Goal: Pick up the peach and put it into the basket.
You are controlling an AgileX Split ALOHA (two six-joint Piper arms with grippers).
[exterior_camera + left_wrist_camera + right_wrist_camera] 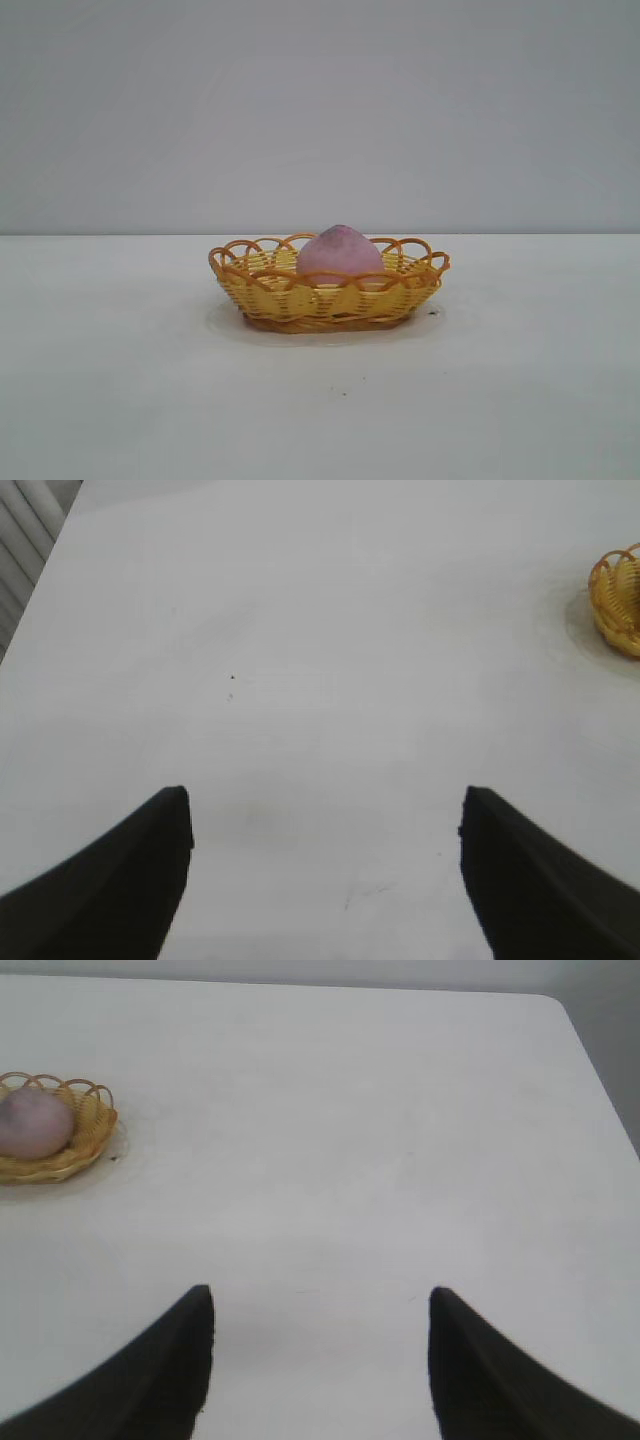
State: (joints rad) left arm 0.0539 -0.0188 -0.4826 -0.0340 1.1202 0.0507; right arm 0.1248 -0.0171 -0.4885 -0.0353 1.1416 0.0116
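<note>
The dusty-pink peach (340, 252) lies inside the orange-yellow wicker basket (275, 295) at the middle of the white table, its pointed tip up. In the right wrist view the peach (33, 1124) sits in the basket (92, 1125) far off to one side. The left wrist view catches only an edge of the basket (618, 598). My left gripper (325, 798) is open over bare table, nothing between its fingers. My right gripper (322, 1295) is open too, above bare table and well away from the basket. Neither arm shows in the exterior view.
The white table (120, 380) stretches wide around the basket, and its rounded far corner (556, 1005) shows in the right wrist view. A small dark speck (233, 677) marks the tabletop. A plain grey wall stands behind.
</note>
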